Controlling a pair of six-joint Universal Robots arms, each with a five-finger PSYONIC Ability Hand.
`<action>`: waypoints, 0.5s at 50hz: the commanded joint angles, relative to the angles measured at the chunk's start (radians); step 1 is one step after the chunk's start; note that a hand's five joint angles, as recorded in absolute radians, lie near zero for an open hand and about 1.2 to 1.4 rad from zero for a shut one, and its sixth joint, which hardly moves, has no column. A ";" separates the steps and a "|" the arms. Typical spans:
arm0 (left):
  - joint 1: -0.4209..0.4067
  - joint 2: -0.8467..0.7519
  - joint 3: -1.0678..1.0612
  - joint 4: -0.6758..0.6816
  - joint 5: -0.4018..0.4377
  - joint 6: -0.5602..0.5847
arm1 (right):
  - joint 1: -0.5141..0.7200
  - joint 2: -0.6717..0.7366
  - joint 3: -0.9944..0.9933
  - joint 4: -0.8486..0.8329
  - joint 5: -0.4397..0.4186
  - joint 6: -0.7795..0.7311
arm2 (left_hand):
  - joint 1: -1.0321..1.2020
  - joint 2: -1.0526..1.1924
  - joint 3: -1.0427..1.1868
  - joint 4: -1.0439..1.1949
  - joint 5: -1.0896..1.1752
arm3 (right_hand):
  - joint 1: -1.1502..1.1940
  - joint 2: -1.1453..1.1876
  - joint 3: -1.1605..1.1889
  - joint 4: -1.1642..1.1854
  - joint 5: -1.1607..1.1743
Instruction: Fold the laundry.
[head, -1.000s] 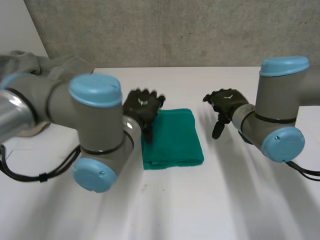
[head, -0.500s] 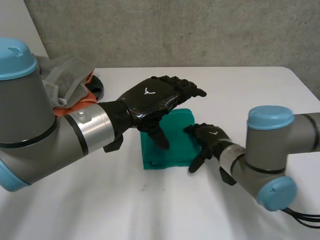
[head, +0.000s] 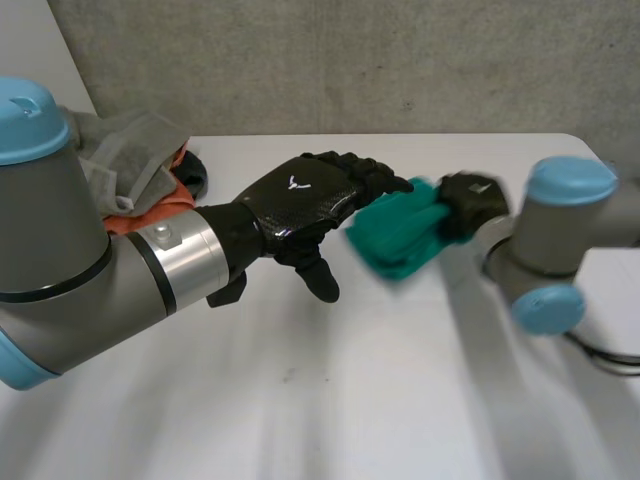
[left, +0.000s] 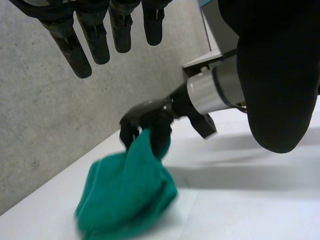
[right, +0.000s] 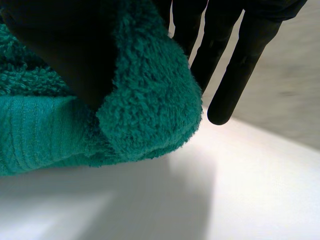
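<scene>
Green towel (head: 398, 238) hangs bunched above the white desk (head: 350, 400), one edge pinched between the thumb and fingers of the right hand (head: 470, 200). Left hand (head: 300, 205) hovers just beside it, fingers straight and apart.

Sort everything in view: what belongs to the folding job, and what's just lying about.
Job:
towel, gripped by the right robot hand
left robot hand, open, near the towel
grey cloth and orange cloth, heaped together

Lying about:
dark round thing by that heap; can't tell what it is
</scene>
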 joint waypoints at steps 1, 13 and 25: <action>-0.006 0.002 0.018 0.009 0.000 -0.045 | -0.228 0.137 -0.291 0.062 -0.002 -0.070 | 0.020 -0.007 -0.013 -0.006 -0.024 | 0.352 0.298 0.289 0.202 0.293; -0.029 0.000 0.029 0.043 -0.015 -0.068 | -0.446 0.559 -1.037 0.392 -0.015 -0.078 | 0.023 -0.004 -0.010 -0.003 -0.021 | 0.352 0.298 0.289 0.202 0.293; -0.042 -0.012 0.035 0.043 -0.020 -0.068 | -0.512 0.562 -0.995 0.388 0.030 -0.115 | 0.023 -0.004 -0.010 -0.003 -0.021 | -0.870 -0.924 -0.932 -1.020 -0.929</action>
